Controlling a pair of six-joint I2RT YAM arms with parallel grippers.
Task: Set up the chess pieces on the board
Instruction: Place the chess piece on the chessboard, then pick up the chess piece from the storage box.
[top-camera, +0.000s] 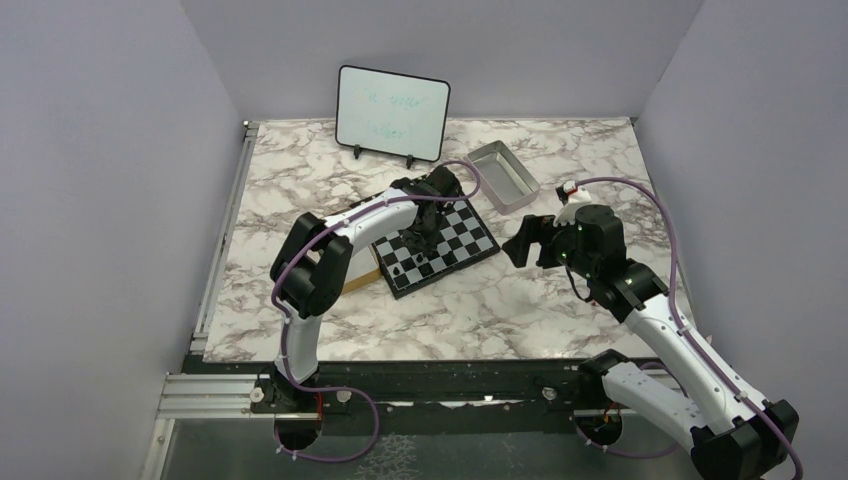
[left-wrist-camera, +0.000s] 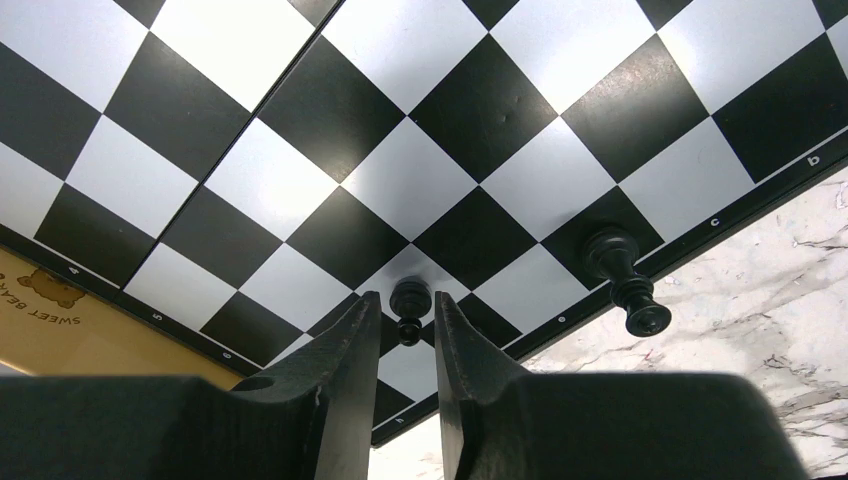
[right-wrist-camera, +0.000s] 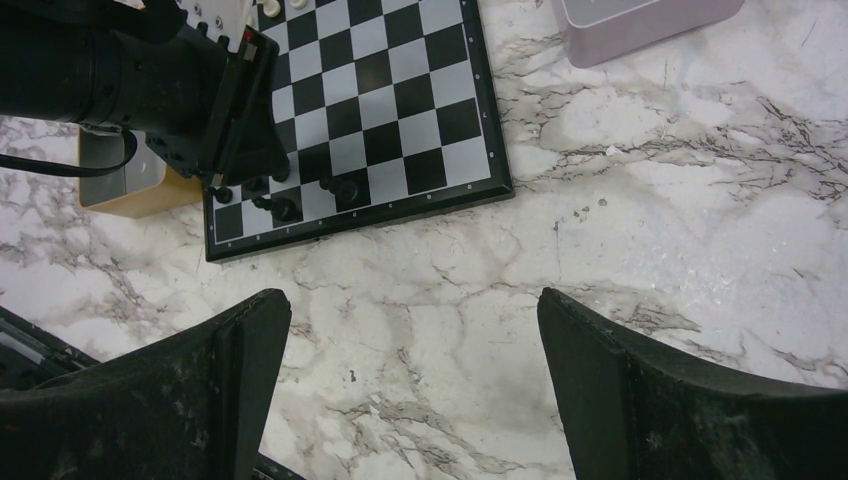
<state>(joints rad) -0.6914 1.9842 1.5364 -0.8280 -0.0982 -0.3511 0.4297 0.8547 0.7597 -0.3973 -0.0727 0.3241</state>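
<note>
1. Your left claw (left-wrist-camera: 408, 312) points down over the board (left-wrist-camera: 540, 180), at the rim nearest its own wrist camera. Its jaws stand only a little apart, with a narrow slot between the two black fingers (left-wrist-camera: 352, 360).
2. One small black pawn (left-wrist-camera: 410, 297) stands upright in that slot, right at the fingertips, on the second row of squares in from the rim. The pads look just clear of it on each side, so it does not read as clamped. You cannot tell for sure whether either pad brushes it.
3. To the right of that claw in its own view, a taller black piece (left-wrist-camera: 622, 275) stands near the board's edge, apart from the fingers, where the black rim meets the marble table (left-wrist-camera: 770, 300).
4. To the left of the claw, past the rim, a corner of the tan wooden box (left-wrist-camera: 60, 330) shows.
5. Your right claw (right-wrist-camera: 408, 300) hangs over bare marble with its jaws spread wide. Nothing is between them and they touch nothing.
6. Ahead of the right claw and to its left lies the board, with your left arm (right-wrist-camera: 130, 75) over its corner. A few black pieces (right-wrist-camera: 285, 208) cluster along the rim nearest the right claw, beside the left fingertips.
7. Ahead and to the right of it, well apart, sits the grey tray (right-wrist-camera: 640, 20).
</note>
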